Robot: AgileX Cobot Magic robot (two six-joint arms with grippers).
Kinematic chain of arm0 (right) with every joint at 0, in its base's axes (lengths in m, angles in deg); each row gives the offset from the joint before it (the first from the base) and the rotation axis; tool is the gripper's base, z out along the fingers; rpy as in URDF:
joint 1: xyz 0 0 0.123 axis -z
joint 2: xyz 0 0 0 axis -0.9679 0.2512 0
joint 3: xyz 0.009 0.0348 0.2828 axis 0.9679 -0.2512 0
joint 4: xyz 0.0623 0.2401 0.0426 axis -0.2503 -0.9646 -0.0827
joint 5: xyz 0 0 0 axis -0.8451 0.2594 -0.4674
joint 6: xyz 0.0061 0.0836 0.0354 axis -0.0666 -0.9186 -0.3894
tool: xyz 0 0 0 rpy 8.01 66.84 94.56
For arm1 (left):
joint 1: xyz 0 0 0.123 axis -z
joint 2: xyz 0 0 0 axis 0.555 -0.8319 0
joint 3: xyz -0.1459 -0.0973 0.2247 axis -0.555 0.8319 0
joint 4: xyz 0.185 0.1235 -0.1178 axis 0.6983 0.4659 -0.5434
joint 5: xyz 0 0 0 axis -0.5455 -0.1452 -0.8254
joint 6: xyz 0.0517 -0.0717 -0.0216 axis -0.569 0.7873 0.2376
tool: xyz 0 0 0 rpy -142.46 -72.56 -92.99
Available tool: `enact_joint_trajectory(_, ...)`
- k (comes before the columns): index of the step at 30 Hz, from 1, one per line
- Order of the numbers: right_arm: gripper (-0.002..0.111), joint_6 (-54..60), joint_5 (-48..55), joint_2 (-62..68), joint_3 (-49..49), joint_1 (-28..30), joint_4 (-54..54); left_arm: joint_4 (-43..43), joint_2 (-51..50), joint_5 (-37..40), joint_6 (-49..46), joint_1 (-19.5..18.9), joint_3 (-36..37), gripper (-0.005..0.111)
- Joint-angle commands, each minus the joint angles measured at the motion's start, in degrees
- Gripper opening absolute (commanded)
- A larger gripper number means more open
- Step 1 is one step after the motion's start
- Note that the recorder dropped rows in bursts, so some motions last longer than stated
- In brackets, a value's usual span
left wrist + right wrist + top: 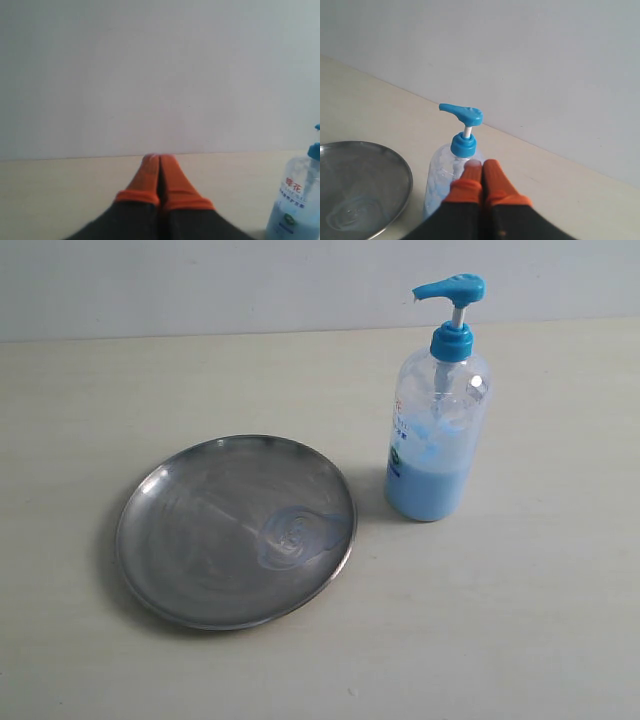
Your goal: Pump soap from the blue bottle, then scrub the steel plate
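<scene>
The steel plate [190, 490] lies flat near the middle of the table [520, 630], with a pale smear of soap [295, 533] on it. The blue bottle [436, 440] stands upright just beside it, closer to the table's far edge. The left claw [159, 161] and the right claw [482, 169] are pinched tight (no gap at all), holding nothing.

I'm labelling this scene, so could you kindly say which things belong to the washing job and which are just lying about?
Job: blue bottle, steel plate, soap smeared on it.
Not the job: table, wall; no stray items seen.
</scene>
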Motion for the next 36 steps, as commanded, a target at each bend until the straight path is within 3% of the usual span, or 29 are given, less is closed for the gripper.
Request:
enact_joint_trajectory(1, 0.000, -0.25, -0.82, -0.13, -0.30, 0.21, 0.17, 1.05, 3.71, -2.02, 2.59, -3.47, 5.21, 0.000)
enact_joint_trajectory(7, 0.000, -0.25, -0.82, -0.13, -0.30, 0.21, 0.17, 5.42, 8.73, -2.02, 6.64, -6.77, 10.55, 0.000)
enact_joint_trajectory(19, 0.000, -0.25, -0.82, -0.13, -0.30, 0.21, 0.17, 8.44, 12.34, 6.40, 6.64, -10.82, 10.55, 0.000)
enact_joint_trajectory(36, 0.000, -0.25, -0.82, -0.13, -0.30, 0.21, 0.16, 8.58, 12.34, 15.75, 8.97, -11.40, 10.55, 0.000)
